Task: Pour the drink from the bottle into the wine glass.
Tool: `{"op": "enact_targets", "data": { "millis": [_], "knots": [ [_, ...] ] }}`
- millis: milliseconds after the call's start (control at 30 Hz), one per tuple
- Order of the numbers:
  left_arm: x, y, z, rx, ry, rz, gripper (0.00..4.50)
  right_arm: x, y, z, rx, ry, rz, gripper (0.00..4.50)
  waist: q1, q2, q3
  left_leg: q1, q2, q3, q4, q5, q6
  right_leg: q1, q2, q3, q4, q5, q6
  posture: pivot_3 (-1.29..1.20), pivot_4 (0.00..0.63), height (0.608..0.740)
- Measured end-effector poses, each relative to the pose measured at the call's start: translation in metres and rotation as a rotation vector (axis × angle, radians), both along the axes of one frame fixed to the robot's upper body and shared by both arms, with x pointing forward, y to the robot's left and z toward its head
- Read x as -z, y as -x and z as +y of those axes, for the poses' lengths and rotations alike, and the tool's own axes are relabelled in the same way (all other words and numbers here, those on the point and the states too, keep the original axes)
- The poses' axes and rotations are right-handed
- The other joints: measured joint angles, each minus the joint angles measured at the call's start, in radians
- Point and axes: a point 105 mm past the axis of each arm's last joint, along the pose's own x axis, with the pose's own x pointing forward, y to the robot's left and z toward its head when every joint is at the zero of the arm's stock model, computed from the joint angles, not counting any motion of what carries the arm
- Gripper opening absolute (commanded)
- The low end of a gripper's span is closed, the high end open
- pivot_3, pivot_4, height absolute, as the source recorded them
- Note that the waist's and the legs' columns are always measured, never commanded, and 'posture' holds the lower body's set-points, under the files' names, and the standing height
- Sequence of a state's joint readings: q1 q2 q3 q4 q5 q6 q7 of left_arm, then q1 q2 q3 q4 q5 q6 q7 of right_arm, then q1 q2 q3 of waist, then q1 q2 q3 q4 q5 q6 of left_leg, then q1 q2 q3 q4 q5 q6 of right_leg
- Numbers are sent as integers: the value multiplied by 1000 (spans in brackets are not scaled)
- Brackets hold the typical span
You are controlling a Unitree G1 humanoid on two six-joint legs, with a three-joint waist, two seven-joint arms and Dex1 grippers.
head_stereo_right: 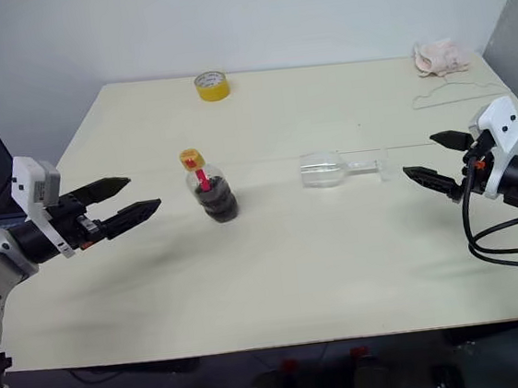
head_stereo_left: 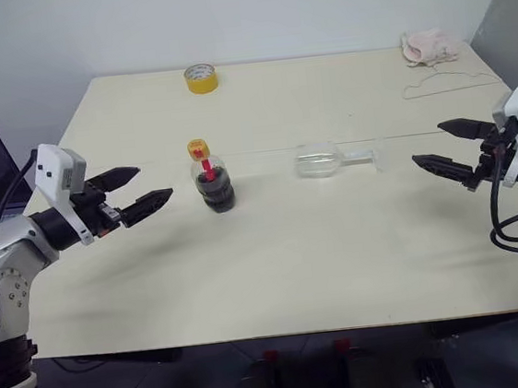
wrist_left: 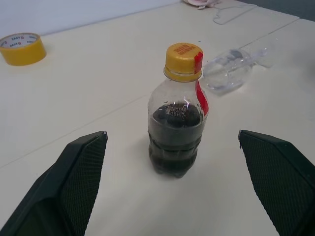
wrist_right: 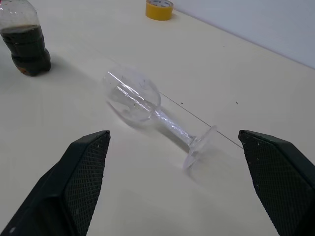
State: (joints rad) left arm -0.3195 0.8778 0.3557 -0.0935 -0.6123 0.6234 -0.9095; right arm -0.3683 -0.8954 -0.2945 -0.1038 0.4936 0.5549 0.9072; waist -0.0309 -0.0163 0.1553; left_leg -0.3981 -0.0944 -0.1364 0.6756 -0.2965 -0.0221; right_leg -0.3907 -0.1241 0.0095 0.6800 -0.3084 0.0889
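Head camera, left and right eye: a smooth matt cream rectangular table (head_stereo_left: 277, 275) carries the small squat clear plastic bottle (head_stereo_left: 211, 179) with yellow screw cap and red neck strip, upright left of centre, its ribbed lower body holding the dark brown, almost black drink (head_stereo_left: 215, 192); the clear colourless stemmed wine glass (head_stereo_left: 334, 159) lies on its side to the right of the bottle and apart from it, rounded bowl toward the bottle, thin stem and round foot pointing away; a glossy yellow tape roll (head_stereo_left: 200, 78) lies flat near the far edge; a crumpled pale pink cloth (head_stereo_left: 429, 46) sits at the far right corner; the left gripper (head_stereo_left: 138, 193) hangs left of the bottle, its two tapered black fingers spread and empty; the right gripper (head_stereo_left: 447, 147) hangs right of the glass foot, fingers likewise spread and empty. Left wrist view: two textured black fingers (wrist_left: 74, 182) stand wide apart, the bottle between and beyond them, untouched. Right wrist view: cross-hatched black fingers (wrist_right: 78, 177) stand wide apart, the lying glass beyond them, untouched.
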Motion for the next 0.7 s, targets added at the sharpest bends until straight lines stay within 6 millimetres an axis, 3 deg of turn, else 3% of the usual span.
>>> {"op": "enact_targets", "data": {
  "millis": [267,533,700],
  "knots": [
    [2,1,0,14,8,7,4500,-1,1,2,-8,5,-3,4472,0,0,0,0,0,0,0,0,0,0,0,0,0,0,0,0,150,740],
    [-1,-3,3,1,9,-52,4500,-6,11,27,-121,24,-3,4472,0,0,0,0,0,0,0,0,0,0,0,0,0,0,0,0,150,740],
    [14,-9,-5,0,-6,-52,4500,0,12,36,-146,27,20,4472,2,0,0,0,0,0,0,0,0,0,0,0,0,0,0,0,150,740]
  ]
}}
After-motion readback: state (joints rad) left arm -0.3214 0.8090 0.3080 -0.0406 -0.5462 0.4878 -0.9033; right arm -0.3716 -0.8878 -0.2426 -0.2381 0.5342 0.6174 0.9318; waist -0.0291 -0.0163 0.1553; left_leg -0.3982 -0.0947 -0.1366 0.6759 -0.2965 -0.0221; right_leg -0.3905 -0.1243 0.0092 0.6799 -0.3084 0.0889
